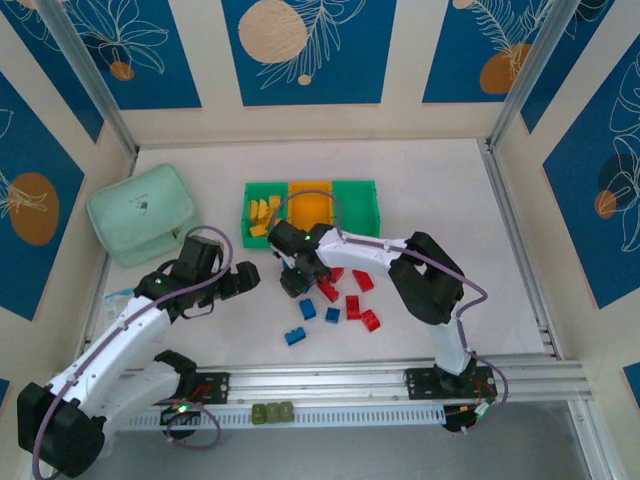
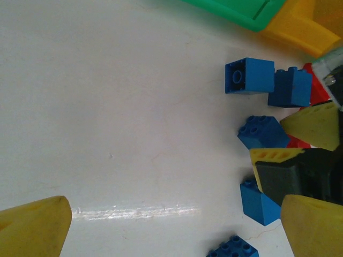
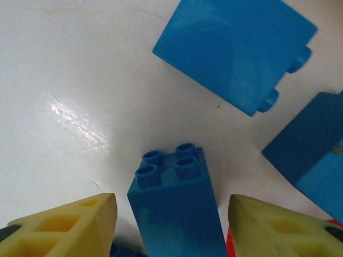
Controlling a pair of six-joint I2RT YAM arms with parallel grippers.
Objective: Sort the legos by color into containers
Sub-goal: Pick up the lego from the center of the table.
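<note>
Legos (image 1: 352, 305) are lying loose, red and blue, on the white table (image 1: 450, 180) just in front of the containers (image 1: 355, 200). The left green bin (image 1: 248, 200) is already holding yellow bricks (image 1: 263, 215), and the right gripper (image 1: 295, 275) is reaching down into the pile.

At the left wrist, the left gripper (image 2: 174, 230) is hanging spread wide over bare table beside the blue bricks (image 2: 262, 131), likely keeping clear.

At the right wrist, the right gripper's jaws are standing apart astride a blue four-stud brick (image 3: 177, 209). They are not yet pinching it and are probably lining up a grasp.
</note>
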